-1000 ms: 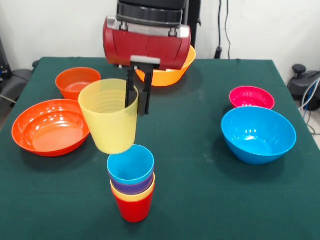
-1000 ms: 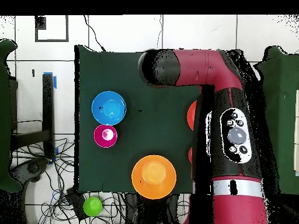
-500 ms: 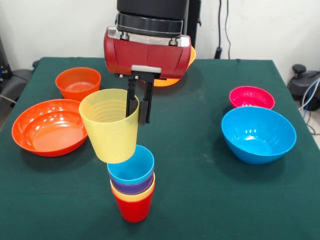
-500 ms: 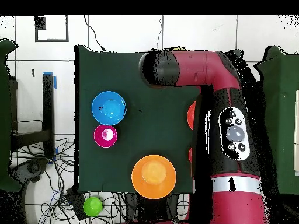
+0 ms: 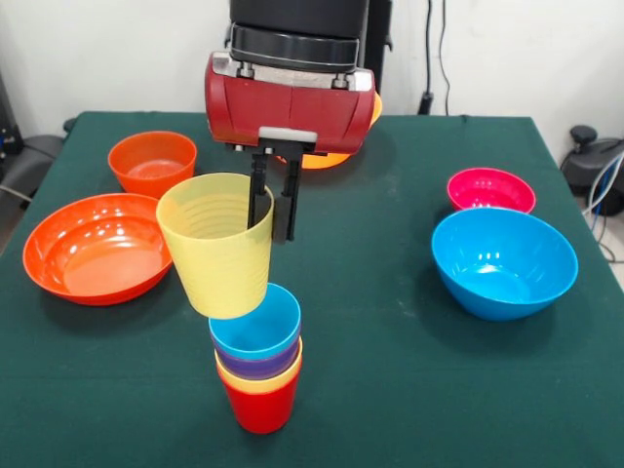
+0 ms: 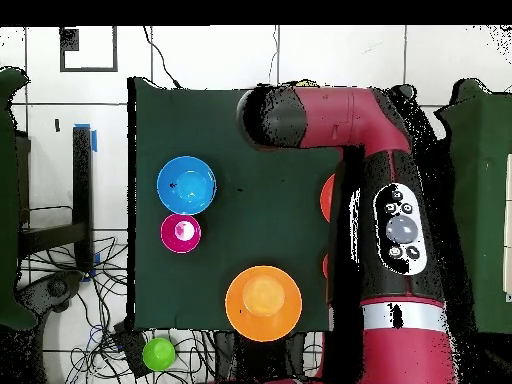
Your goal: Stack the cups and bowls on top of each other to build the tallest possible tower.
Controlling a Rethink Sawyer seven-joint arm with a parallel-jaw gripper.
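At the centre of the front view, the black two-fingered gripper [image 5: 272,200] is clamped on the right rim of a pale yellow ribbed plastic cup [image 5: 216,245], one finger inside the wall and one outside. The cup hangs upright and slightly tilted, open end up. It sits just above and left of the nested cup tower [image 5: 257,356], blue over purple, yellow-orange and red, at lower centre of the green bench [image 5: 390,370], probably lining up to drop into the blue cup.

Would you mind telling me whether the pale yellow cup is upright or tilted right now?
Tilted. The pale yellow cup hangs from the end effector, gripped by its rim, its base leaning toward the blue cup.
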